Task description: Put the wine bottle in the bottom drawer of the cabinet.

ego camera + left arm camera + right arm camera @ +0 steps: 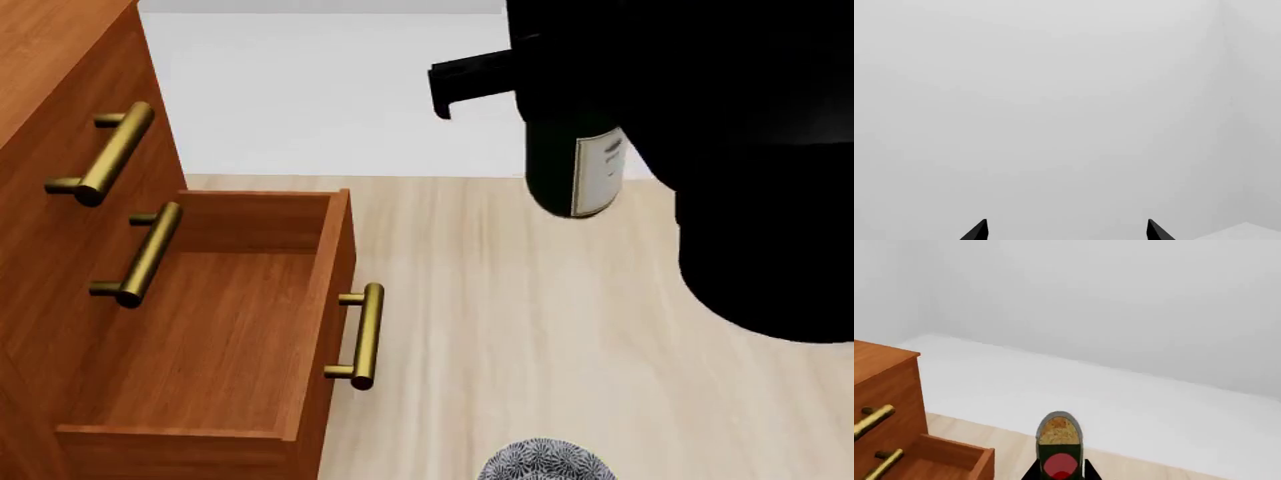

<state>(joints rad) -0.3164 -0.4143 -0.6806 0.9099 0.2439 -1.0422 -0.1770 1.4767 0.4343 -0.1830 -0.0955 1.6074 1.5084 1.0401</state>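
Note:
The wine bottle, dark green with a white label, hangs in the air right of the cabinet, held by my right arm, whose black bulk hides the gripper in the head view. In the right wrist view my right gripper is shut on the bottle's neck, tan cork top toward the camera. The reddish-brown cabinet stands at the left with its bottom drawer pulled open and empty, brass handle facing right. My left gripper is open and empty, facing a blank grey wall.
Two upper drawer fronts with brass handles are shut above the open drawer. A pale wood tabletop lies right of the cabinet. A grey patterned round object sits at the bottom edge. A white floor runs behind.

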